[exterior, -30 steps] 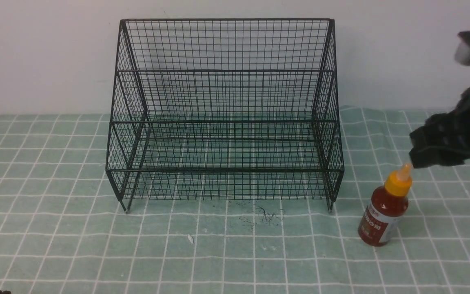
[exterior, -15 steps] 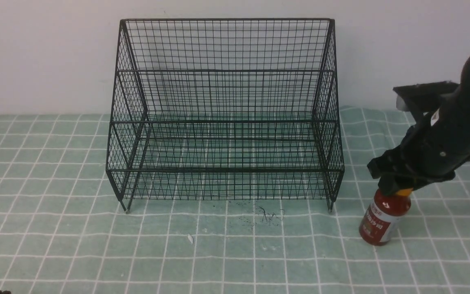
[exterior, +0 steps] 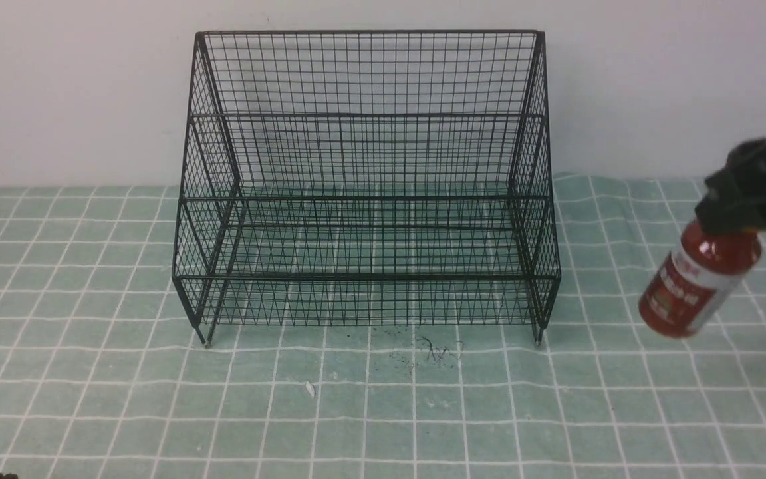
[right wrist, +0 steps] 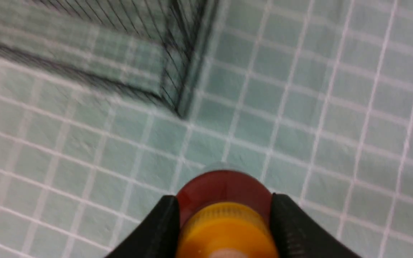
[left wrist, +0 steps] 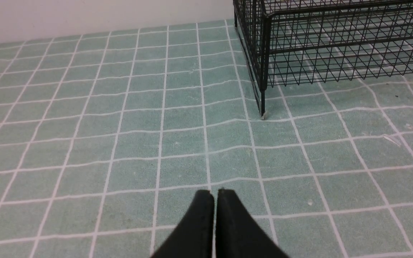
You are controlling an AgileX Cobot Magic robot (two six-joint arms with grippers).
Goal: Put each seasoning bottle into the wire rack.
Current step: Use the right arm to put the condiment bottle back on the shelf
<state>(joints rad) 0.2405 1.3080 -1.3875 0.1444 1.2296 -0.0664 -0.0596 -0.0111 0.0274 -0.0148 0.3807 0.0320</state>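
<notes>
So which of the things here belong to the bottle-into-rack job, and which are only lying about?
Belong to the job:
- seasoning bottle, held tilted by the right gripper
- wire rack, with no bottle in it yet

Lying about:
- small white scrap
- dark specks on the checked cloth

The left gripper (left wrist: pixel 214 194), fingers pressed together, points across green checked cloth (left wrist: pixel 120 143); a corner of the wire rack (left wrist: pixel 265 53) stands ahead.
</notes>
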